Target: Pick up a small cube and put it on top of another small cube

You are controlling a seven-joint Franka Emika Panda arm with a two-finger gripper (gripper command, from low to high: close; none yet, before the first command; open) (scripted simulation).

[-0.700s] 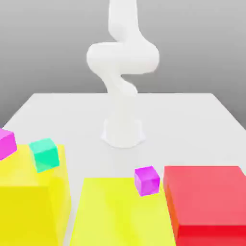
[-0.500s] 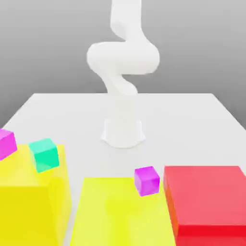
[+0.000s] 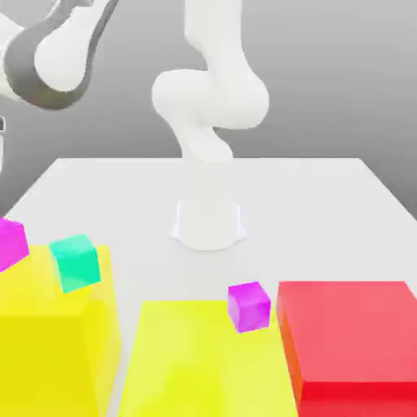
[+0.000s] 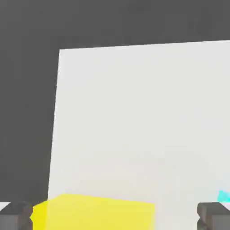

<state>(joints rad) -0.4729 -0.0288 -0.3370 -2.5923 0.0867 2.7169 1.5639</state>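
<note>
Magenta cube [image 3: 248,306] lower centre on yellow block [image 3: 204,358] | teal cube [image 3: 76,261] left | jaws [image 4: 115,215] wide open, empty | risk: probably clipping red block [image 3: 350,334] beside it

Magenta cube [image 3: 11,243] cut by frame edge; red block [image 3: 354,342] too.

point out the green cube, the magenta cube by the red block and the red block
green cube [image 3: 76,262], exterior view, on its front face
magenta cube [image 3: 249,307], exterior view, on its front face
red block [image 3: 350,326], exterior view, on its top surface
</note>
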